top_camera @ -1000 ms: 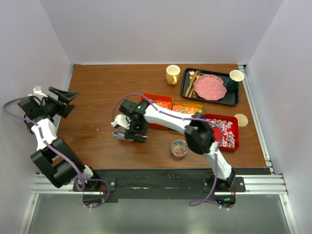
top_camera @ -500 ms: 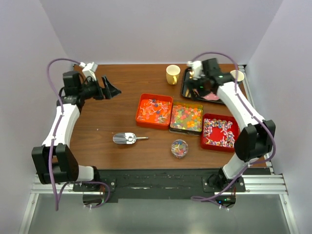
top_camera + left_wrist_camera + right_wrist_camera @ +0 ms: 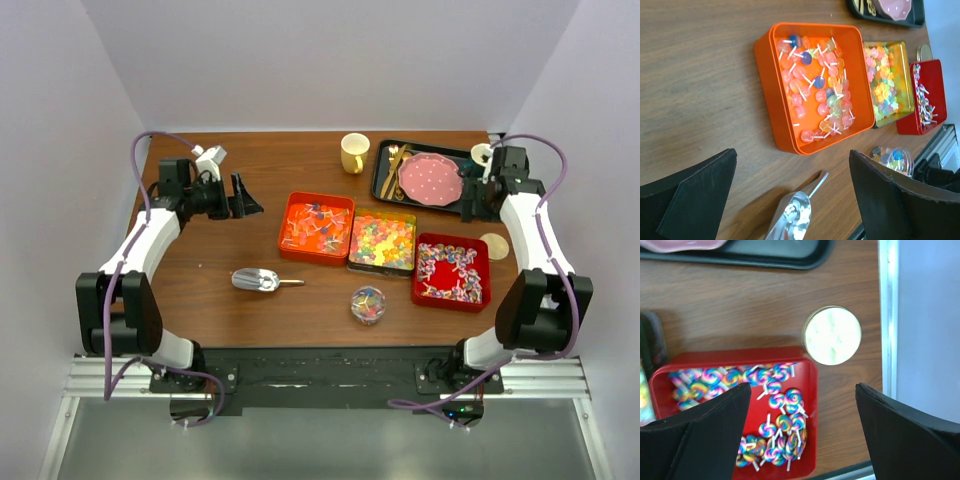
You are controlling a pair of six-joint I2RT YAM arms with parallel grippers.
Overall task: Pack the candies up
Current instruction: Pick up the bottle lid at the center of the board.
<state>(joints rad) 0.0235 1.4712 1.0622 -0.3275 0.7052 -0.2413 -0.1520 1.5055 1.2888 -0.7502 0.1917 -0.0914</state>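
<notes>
The candies [image 3: 383,238] lie sorted in 3 containers right of the table's middle: orange-red ones with some blue in the orange tray [image 3: 772,95], gummies in the gold tin [image 3: 381,269] at its 3 o'clock, and swirled pink-purple ones in the red tray [image 3: 810,440] at the tin's 4 o'clock. The left gripper [image 3: 792,155] hangs spread wide and empty at the orange tray's 9 o'clock. The right gripper [image 3: 802,390], equally wide and empty, hangs at the red tray's 12 o'clock, near a round disc [image 3: 832,335].
</notes>
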